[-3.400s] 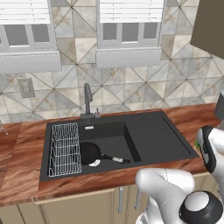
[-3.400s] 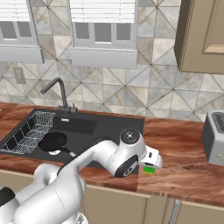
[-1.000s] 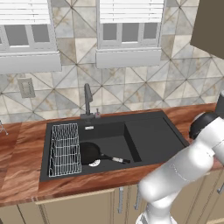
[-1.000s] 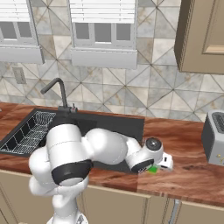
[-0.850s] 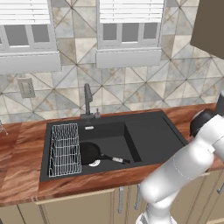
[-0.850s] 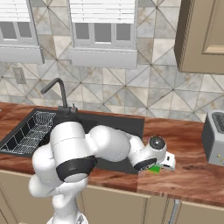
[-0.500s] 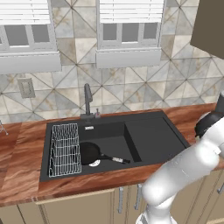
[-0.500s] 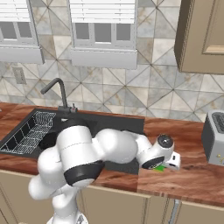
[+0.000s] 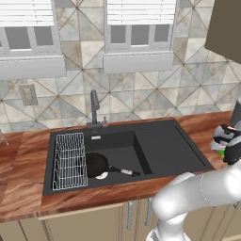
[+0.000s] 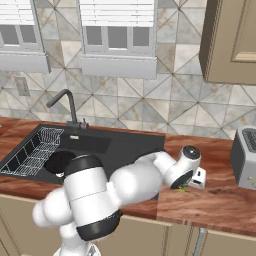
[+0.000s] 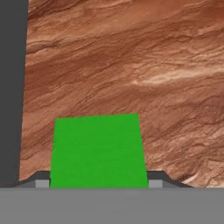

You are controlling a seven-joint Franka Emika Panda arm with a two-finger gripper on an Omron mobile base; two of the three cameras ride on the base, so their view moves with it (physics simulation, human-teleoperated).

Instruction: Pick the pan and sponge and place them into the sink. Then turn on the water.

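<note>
The gripper (image 11: 99, 184) holds the sponge (image 11: 97, 149) above the wooden counter (image 11: 144, 65) – fingers (image 11: 42, 183) straddling it. A shallow grip could let it slip before the sink (image 9: 160, 146).

Pan (image 9: 96, 164) sits in the sink (image 9: 165, 148) basin, wire rack (image 9: 68, 159) at its 9 o'clock, faucet (image 9: 94, 107) at 12. Sponge (image 11: 98, 151) is held above the counter (image 10: 218, 204) at the sink's 3 o'clock, between the fingertips (image 11: 41, 183); toaster (image 10: 244, 158) further along.

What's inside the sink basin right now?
The sink holds the pan beside the white wire rack. The drain is mostly covered by the pan. No water runs from the faucet.
</note>
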